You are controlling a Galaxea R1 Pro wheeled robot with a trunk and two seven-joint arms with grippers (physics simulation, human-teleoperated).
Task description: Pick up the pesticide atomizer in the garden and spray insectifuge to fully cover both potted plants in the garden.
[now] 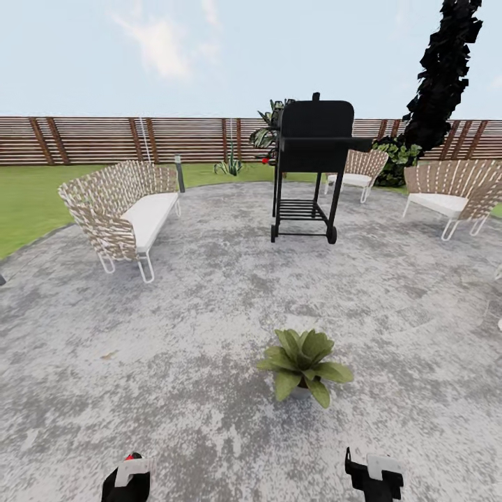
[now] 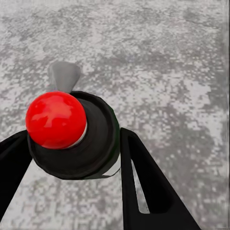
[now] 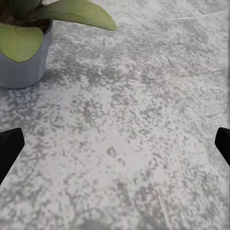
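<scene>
- Between the black fingers [image 2: 143, 177] of the left gripper [image 2: 72, 158] sits the pesticide atomizer [image 2: 76, 134], clamped on both sides, its round red tip facing the wrist camera and grey paving beyond it.
- In the head view the left gripper [image 1: 127, 481] shows at the lower edge with a speck of red at its top.
- The right gripper [image 3: 115, 143] stands wide open with nothing in it, its dark fingertips [image 3: 8, 146] far apart over bare paving; in the head view it [image 1: 374, 474] is low at the right.
- A potted plant [image 1: 303, 364], a green rosette in a small grey pot [image 3: 24, 62], stands on the patio [image 1: 209, 293] just ahead of the right gripper, not touching it.
- Farther out stand a black grill [image 1: 312, 164], a woven sofa [image 1: 125, 213] and two woven chairs [image 1: 452, 192].
- A brown slatted fence [image 1: 104, 139] closes the lawn [image 1: 28, 199] behind them.
</scene>
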